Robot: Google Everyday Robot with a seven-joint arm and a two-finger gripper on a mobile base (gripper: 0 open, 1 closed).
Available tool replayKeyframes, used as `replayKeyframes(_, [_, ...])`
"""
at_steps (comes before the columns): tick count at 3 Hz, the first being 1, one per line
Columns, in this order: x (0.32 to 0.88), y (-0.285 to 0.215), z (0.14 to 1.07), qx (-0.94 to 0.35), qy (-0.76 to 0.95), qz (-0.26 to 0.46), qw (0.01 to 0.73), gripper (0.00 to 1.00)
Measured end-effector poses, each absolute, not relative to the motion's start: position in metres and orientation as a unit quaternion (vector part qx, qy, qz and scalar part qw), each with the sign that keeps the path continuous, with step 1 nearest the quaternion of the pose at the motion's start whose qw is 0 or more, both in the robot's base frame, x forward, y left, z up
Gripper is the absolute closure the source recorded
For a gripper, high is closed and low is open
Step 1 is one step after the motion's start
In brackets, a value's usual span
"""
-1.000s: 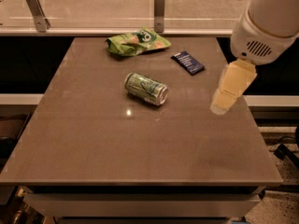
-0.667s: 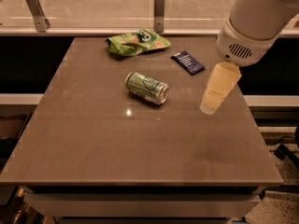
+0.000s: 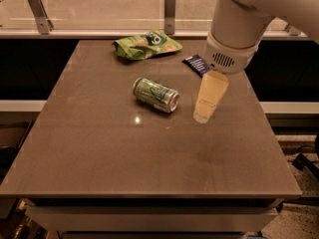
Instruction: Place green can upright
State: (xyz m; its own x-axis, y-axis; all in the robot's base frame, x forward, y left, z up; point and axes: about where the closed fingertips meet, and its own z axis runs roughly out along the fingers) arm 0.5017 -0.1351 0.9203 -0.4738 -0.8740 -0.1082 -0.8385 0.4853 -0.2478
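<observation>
The green can (image 3: 156, 94) lies on its side near the middle of the brown table (image 3: 124, 153), its silver end pointing to the right and slightly toward the front. My gripper (image 3: 203, 114) hangs from the white arm just to the right of the can, above the table. It is a short gap away from the can's silver end and holds nothing.
A flat green snack bag (image 3: 146, 44) lies at the back of the table. A dark blue packet (image 3: 197, 63) lies at the back right, partly behind my arm. A rail with metal brackets (image 3: 170, 4) runs behind the table.
My arm and gripper have moved left across the table, from near the right edge to just beside the can. The can has not moved.
</observation>
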Motion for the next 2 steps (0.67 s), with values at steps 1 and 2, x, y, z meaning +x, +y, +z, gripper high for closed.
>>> replayKeyframes(1, [0.508,-0.116,0.911,-0.501,0.856,-0.084,0.099,0.0])
replayKeyframes(2, [0.514,-0.097,0.898,-0.503,0.857,-0.076,0.086,0.0])
